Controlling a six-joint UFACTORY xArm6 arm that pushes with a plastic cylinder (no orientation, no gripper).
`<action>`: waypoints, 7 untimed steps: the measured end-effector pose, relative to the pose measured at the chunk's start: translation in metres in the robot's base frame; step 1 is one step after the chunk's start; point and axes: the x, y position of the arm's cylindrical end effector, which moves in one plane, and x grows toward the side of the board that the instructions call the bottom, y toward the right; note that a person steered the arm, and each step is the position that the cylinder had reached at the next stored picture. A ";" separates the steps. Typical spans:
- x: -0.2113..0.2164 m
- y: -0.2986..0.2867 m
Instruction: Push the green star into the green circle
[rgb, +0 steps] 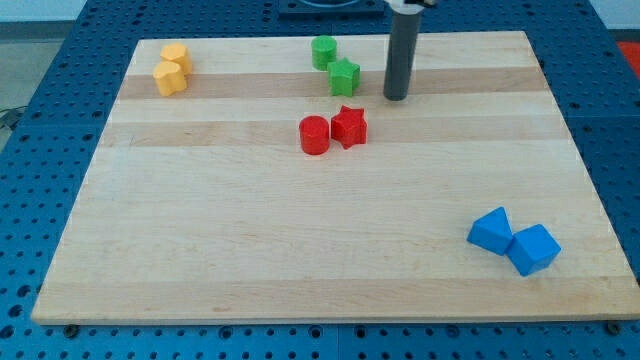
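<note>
The green star (345, 76) lies near the view's top, just right of and below the green circle (323, 51); the two look touching or almost touching. My tip (396, 97) rests on the board a short way to the right of the green star, slightly lower in the view, with a small gap between them.
A red circle (314, 135) and a red star (349, 126) sit side by side below the green pair. Two yellow blocks (171, 70) lie at the top left. Two blue blocks (513, 241) lie at the bottom right. The wooden board (200, 250) rests on a blue perforated table.
</note>
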 end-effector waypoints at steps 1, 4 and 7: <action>-0.001 -0.019; -0.014 -0.044; -0.031 -0.053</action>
